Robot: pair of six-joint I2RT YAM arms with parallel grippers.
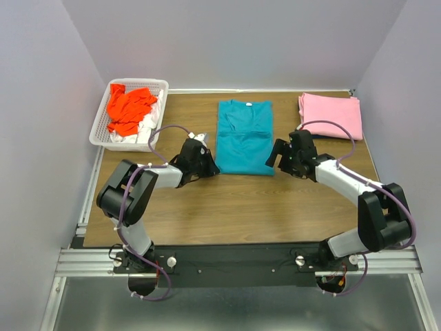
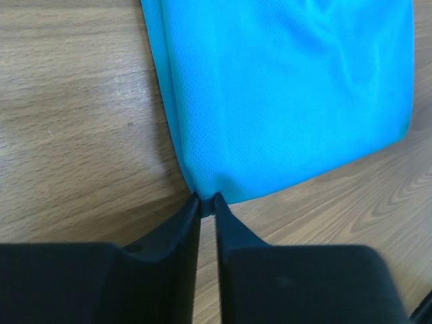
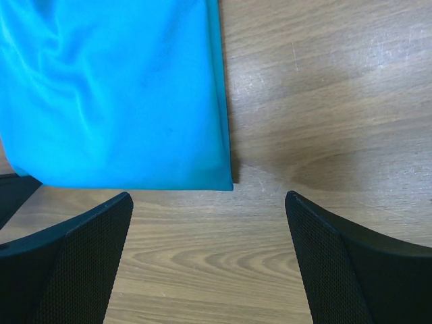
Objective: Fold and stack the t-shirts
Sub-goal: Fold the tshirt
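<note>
The teal t-shirt (image 1: 244,138) lies folded lengthwise at the table's middle back, collar away from me. My left gripper (image 1: 212,167) is shut on its near left corner; in the left wrist view the fingertips (image 2: 206,200) pinch the cloth corner (image 2: 290,94) at table level. My right gripper (image 1: 278,156) is open and empty beside the shirt's near right corner; in the right wrist view (image 3: 209,197) the jaws stand wide over bare wood, just short of the corner (image 3: 115,94). The pink t-shirt (image 1: 331,114) lies folded at back right. The orange-red t-shirt (image 1: 129,107) and the white one (image 1: 142,135) lie crumpled in the basket.
The white lattice basket (image 1: 98,131) stands at the back left corner of the wooden table (image 1: 241,207). Grey walls close the table in on three sides. Bare wood runs between the teal shirt and the arm bases.
</note>
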